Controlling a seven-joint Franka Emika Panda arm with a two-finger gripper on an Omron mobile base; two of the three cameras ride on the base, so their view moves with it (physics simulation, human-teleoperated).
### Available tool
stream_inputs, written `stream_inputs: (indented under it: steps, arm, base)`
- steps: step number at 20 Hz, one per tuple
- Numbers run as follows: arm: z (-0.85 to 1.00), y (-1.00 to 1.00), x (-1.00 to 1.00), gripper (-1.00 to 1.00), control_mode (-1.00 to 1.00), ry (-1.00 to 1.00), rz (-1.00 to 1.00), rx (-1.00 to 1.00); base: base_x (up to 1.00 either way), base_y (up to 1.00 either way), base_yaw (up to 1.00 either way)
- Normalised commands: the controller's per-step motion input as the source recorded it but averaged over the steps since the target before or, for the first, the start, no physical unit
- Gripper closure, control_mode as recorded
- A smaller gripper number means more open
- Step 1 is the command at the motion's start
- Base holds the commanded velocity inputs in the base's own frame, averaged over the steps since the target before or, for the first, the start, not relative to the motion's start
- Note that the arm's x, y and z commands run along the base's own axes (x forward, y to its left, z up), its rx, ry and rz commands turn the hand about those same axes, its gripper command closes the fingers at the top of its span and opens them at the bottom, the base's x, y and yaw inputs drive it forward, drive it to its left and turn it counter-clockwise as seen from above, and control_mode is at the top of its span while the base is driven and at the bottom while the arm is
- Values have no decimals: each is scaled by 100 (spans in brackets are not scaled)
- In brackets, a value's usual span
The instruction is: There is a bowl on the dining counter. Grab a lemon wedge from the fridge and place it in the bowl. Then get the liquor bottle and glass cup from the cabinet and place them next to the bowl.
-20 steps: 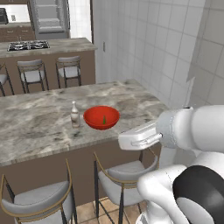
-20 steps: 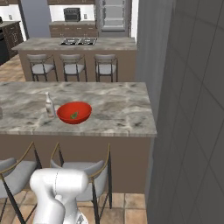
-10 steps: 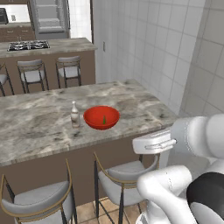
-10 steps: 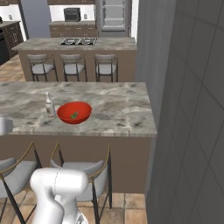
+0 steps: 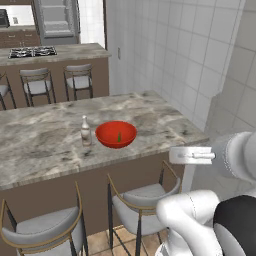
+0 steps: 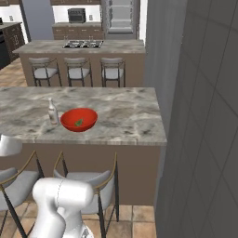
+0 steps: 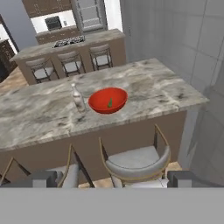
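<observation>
Hand view is looking down over the long grey-brown veined marble dining counter (image 7: 157, 89), gripper (image 7: 111, 179) spread fully wide and holding nothing.
Wide bright red bowl (image 7: 108, 100) is sitting on the counter with the tiny yellowish-green lemon wedge (image 7: 110, 103) lying inside it; the slim pale liquor bottle (image 7: 78, 98) is standing upright just left of the bowl, grey-cushioned stools (image 7: 136, 161) tucked along the near edge.

Dining counter (image 5: 45, 140): grey-brown veined marble top, smooth with a dull sheen, over a matt dark brown base. Bowl (image 5: 116, 134): bright red, smooth, plastic-looking; liquor bottle (image 5: 86, 131): pale, translucent, glass-like. Stools (image 5: 142, 197): matt grey cushioned seats in thin brass-toned metal frames.
</observation>
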Motion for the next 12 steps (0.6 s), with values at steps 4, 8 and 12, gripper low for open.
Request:
stream_inputs:
  steps: [4,8,12]
  arm:
    - [0,-60,-37,-100,-100,0,-5,0]
    - [0,-37,-22,-100,-100,0,8,0]
    - [0,-5,15,-100,-100,0,11,0]
  base:
    - [0,0,0]
    - [0,0,0]
    - [0,0,0]
